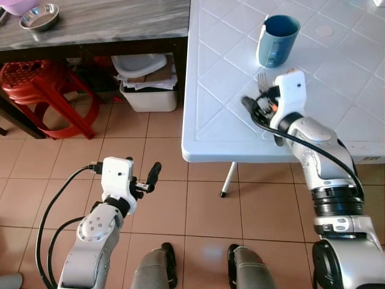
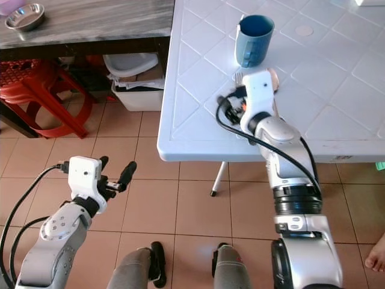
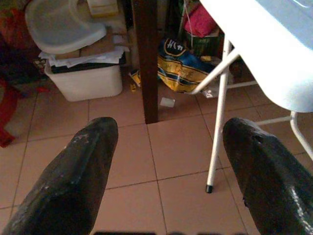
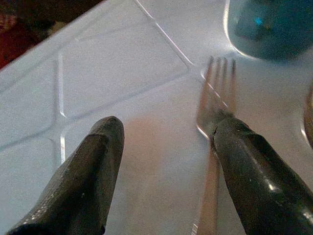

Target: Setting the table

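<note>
Bright daylight fills the head views; the white table (image 1: 216, 132) shines; the right wrist view looks dim and soft, perhaps blurred; the fork (image 4: 215, 105) glints.

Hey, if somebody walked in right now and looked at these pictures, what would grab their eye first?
Probably the right gripper out over the white table, jaws open, with a fork lying on the tabletop by one finger. Just beyond the fork stands a blue cup. The left gripper hangs open over the tiled floor, off the table's edge.
</note>
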Robot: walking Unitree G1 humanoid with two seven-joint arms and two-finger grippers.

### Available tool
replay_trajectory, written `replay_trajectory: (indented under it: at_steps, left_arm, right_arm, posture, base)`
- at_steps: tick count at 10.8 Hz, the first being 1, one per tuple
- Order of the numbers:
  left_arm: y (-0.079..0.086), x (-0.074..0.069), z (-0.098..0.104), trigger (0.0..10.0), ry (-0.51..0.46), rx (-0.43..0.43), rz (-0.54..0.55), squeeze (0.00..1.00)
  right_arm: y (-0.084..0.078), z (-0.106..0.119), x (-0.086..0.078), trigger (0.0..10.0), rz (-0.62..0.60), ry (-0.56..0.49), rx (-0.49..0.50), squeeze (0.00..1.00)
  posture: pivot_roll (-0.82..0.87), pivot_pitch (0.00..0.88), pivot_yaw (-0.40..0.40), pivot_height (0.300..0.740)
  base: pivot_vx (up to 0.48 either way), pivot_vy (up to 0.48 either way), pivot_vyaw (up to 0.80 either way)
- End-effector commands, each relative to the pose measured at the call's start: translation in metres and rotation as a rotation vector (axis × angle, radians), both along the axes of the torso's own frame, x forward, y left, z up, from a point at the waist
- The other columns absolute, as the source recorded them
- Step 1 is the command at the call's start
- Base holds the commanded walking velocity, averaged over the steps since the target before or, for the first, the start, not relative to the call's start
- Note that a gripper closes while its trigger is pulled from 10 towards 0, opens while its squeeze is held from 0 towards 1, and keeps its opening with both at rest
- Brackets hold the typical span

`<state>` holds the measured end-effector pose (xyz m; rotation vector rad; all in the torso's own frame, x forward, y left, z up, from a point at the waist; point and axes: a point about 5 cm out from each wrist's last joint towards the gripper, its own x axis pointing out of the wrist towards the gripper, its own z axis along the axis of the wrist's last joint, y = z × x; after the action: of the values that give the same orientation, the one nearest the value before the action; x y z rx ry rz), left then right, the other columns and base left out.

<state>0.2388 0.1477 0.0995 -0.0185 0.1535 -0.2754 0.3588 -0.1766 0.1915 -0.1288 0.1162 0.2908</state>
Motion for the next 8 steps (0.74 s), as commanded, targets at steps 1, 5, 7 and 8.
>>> replay_trajectory:
  at_steps: [1, 5, 7, 8]
  left_arm:
    - [0.005, -0.002, -0.002, 10.0, 0.014, 0.017, 0.016, 0.00]
    - [0.004, -0.001, -0.002, 10.0, 0.020, 0.020, 0.005, 0.00]
    - [0.005, -0.001, -0.003, 10.0, 0.024, 0.023, 0.004, 0.00]
    - [0.004, -0.001, -0.004, 10.0, 0.028, 0.022, 0.000, 0.00]
  right_arm:
    - [-0.002, -0.007, -0.004, 10.0, -0.015, 0.033, 0.006, 0.00]
    - [-0.011, -0.015, -0.002, 1.1, -0.043, 0.081, 0.039, 0.00]
    - [-0.012, -0.024, 0.000, 0.0, -0.030, 0.136, 0.041, 0.00]
    - [-0.020, -0.030, 0.003, 0.0, -0.057, 0.189, 0.039, 0.00]
  posture:
    - [0.02, 0.255, 0.125, 0.740]
    - [0.02, 0.263, 0.135, 0.740]
    - [0.02, 0.264, 0.138, 0.740]
    - [0.01, 0.265, 0.132, 0.740]
  base:
    - [0.000, 0.000, 0.00]
    - [0.000, 0.000, 0.00]
    - [0.000, 0.000, 0.00]
    - [0.000, 0.000, 0.00]
